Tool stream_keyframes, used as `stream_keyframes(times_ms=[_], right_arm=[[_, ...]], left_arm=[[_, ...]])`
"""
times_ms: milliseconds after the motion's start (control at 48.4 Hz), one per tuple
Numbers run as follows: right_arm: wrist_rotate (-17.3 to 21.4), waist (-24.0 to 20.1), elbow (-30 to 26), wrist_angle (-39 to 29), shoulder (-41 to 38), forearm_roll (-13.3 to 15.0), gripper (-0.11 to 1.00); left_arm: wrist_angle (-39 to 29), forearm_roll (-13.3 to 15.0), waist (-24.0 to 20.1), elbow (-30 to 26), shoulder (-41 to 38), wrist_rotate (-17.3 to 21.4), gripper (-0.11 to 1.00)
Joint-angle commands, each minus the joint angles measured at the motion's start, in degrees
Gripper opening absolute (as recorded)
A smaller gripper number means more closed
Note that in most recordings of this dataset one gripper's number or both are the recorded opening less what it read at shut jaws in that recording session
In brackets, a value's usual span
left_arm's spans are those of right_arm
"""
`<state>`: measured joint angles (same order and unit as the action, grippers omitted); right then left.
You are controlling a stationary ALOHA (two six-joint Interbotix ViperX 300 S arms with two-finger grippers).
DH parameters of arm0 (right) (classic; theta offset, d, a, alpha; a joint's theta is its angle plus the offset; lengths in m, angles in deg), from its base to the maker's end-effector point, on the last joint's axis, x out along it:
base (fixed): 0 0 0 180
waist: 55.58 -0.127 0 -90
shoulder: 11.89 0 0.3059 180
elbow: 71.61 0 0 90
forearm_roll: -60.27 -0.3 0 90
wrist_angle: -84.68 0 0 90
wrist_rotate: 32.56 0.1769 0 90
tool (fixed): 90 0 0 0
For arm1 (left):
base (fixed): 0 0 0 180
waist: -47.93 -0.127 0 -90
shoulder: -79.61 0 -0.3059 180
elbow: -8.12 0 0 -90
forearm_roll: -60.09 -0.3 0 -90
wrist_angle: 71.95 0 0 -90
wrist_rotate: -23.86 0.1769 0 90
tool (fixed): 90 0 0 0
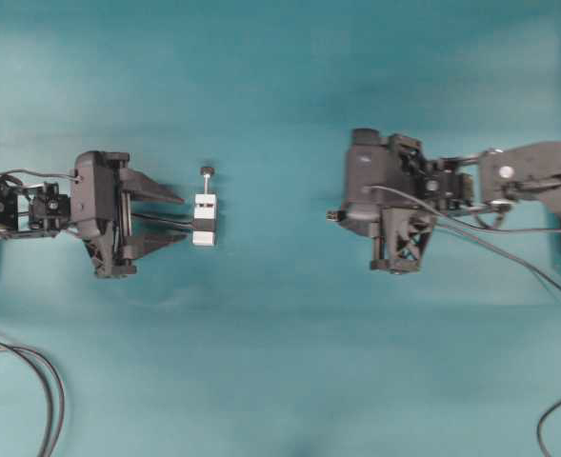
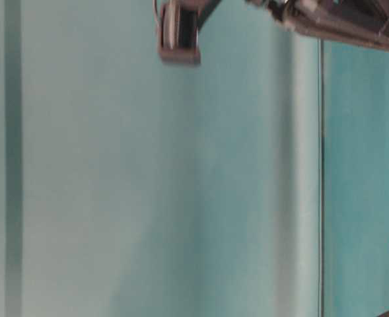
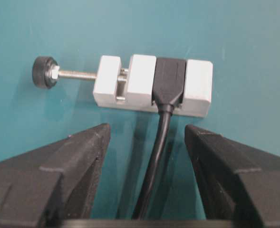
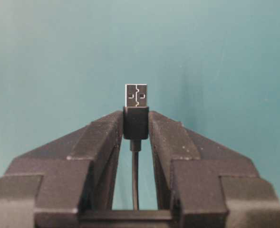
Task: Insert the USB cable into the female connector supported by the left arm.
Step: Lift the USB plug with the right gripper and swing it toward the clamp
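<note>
Overhead exterior view showed the two arms facing each other across the teal tabletop (image 1: 280, 57). The left arm (image 1: 32, 205) had its left pincer (image 1: 166, 219) spread wide, one finger on either side of the thin black cable (image 3: 154, 161) that ran back between them. Just beyond its fingertips (image 1: 170, 197) lay the female connector (image 1: 205, 219), a white clamp block resting on the tabletop, not gripped. Its black-knobbed screw (image 3: 45, 72) stuck out to one side, and the black socket body sat squeezed between the white blocks, which presumably kept the opening steady and level for mating.

Well apart from it, the right pincer (image 4: 136, 124) was clamped on the USB cable (image 4: 136, 121), holding the dark plug body between its two fingers (image 4: 101, 137) so that the metal tip projected forward past them. Held that way, the tip stayed free to enter the socket while the cable trailed back out of the way between the fingers. From above, the plug pointed toward the connector, roughly in line with it.

Table-level exterior view gave only a blurred piece of arm against the teal, and told nothing more.

My reading was that the left pincer could stay open behind the block to brace it while the plug was pushed in.
</note>
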<state>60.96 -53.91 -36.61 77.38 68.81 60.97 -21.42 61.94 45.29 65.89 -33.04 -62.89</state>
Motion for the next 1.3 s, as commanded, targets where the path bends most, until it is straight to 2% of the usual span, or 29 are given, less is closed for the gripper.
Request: stream_keyframes(times_ms=[0,248,516,826,1033,1280], right_arm=[[0.3,-0.6,-4.4,-4.5,-1.0,0.0,0.23],[1.7,-2.6,-10.8,-7.7,-5.5,0.0,0.22],[2.9,-2.7,-14.2,-9.1,-6.4,0.0,0.22],[4.0,-2.8,-22.0,-18.7,-11.4,0.0,0.22],[4.1,-2.7,-27.9,-21.7,-15.2,2.9,0.22],[4.0,-2.7,-34.3,-26.2,-19.1,3.3,0.22]], left_arm=[[0.9,-0.1,-0.2,-0.5,0.2,0.6,0.70],[1.1,-0.1,-0.2,-0.5,-0.6,0.7,0.70],[4.7,-0.1,-0.2,-0.5,-2.3,1.2,0.70],[5.7,-0.2,-0.2,-1.5,-4.1,2.1,0.70],[7.2,-0.1,-0.2,-2.0,-5.4,2.6,0.70],[7.9,-0.1,-0.2,-2.0,-7.0,2.6,0.70]])
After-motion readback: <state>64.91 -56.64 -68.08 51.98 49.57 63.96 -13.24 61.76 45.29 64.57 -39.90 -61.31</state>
